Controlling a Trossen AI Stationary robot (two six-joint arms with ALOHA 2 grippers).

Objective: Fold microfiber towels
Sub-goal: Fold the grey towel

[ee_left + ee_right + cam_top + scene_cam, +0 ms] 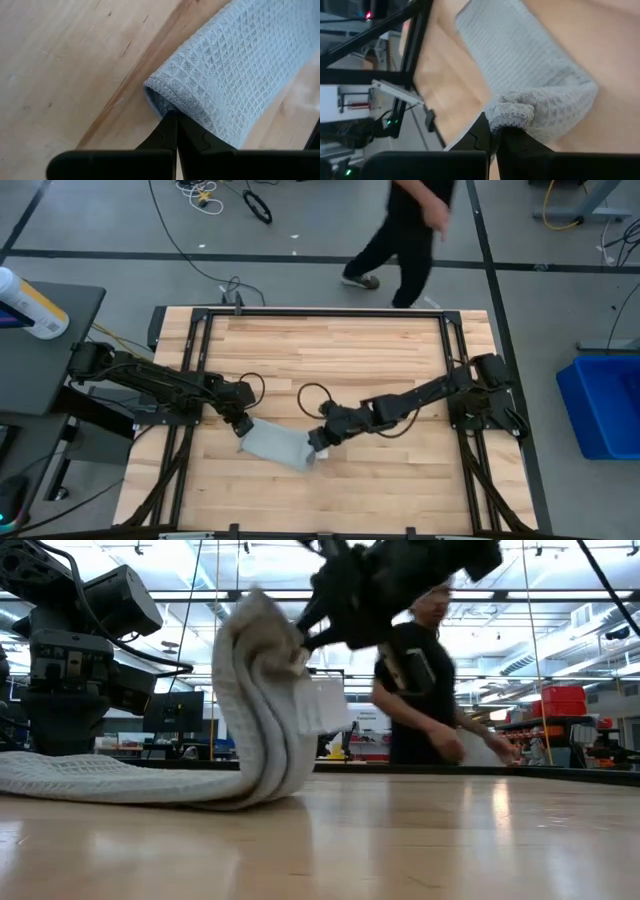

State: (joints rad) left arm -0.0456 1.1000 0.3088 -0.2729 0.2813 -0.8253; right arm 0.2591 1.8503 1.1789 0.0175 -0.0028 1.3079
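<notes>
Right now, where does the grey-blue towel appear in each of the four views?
High view: towel lies low centre, between both grippers.
Low view: at the left, one end lifted high by the right gripper.
Left wrist view: upper right, its edge pinched by the left gripper.
Right wrist view: centre, its corner bunched at the fingertips.
Shared landmark: the wooden table.
</notes>
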